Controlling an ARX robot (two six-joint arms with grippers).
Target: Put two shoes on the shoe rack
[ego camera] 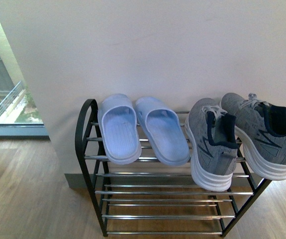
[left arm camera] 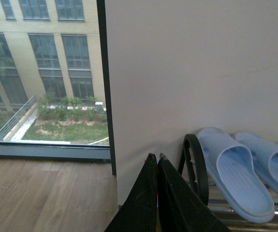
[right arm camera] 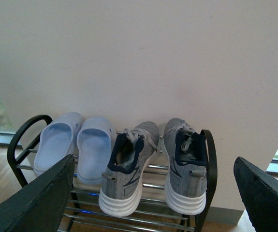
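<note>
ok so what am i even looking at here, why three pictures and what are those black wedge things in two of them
It is one moment seen by three cameras on a two-armed robot. The front view comes from its body and shows a shoe rack against a white wall. On the top shelf sit a pair of light blue slippers and, beside them, two grey sneakers with white soles, heels towards the camera.

The other two pictures come from cameras on the wrists. The black wedges are the jaws each arm grasps with. The left gripper has its jaws pressed together and holds nothing. The right gripper has its jaws spread wide, also empty, and looks at the rack between them. Both sneakers are already on the rack.
</note>
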